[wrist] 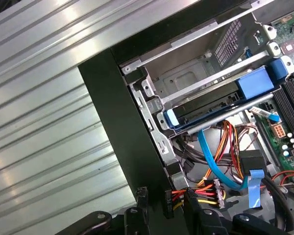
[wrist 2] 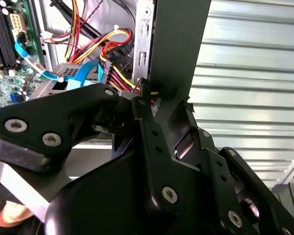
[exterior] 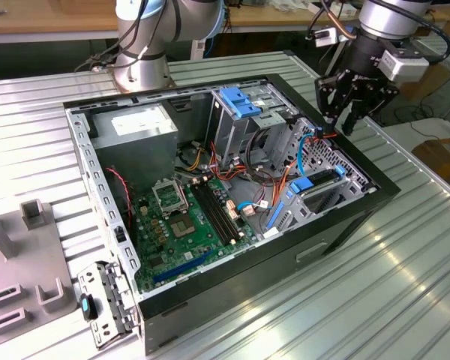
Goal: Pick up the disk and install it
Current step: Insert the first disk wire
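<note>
Claw point(exterior: 346, 122) hangs pointing down over the computer case point(exterior: 247, 281) rim.

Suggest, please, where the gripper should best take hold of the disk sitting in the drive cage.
Probably the blue tabs at the disk's ends, approached from above through the open case: it stands on edge with cage bars alongside it, so only the tabs stand clear.

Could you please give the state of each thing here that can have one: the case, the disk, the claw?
computer case, open, side panel off, lying on its side
claw, above the case's rim, beside the drive cage
disk, seated in the drive cage, apart from the claw
</note>
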`<state>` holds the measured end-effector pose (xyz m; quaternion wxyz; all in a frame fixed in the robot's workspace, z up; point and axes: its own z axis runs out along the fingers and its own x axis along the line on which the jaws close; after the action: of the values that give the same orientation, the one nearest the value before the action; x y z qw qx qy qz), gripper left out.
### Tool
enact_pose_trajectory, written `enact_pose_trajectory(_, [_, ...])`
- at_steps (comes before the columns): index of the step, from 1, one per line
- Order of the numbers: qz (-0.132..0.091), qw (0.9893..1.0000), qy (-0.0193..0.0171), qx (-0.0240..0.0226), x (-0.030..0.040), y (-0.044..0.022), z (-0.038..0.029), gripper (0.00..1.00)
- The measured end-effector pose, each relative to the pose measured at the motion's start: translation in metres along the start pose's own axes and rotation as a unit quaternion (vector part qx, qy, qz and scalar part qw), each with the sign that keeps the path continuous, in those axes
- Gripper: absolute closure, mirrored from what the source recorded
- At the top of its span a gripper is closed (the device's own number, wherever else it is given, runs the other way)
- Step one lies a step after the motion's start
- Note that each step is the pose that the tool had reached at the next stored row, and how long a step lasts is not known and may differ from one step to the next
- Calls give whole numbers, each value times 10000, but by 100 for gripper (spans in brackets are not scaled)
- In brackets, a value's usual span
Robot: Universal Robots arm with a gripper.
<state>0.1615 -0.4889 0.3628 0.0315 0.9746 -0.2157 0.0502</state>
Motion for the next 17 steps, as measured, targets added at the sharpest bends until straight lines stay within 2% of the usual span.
enact_pose_trajectory(3, [-4,10000,36,-24,0,0,0,60])
enact_pose_trajectory(4, [-5,10000,41,-29,0,1,-1,73])
enact_pose_trajectory(11, [-6,10000,41,-30,1,1,-10,73])
enact_pose_trajectory(13, [-7,10000,23,-36,4,2,-33,73])
enact_pose_trajectory(17, [-35,10000,19,-30,25,44,-32,73])
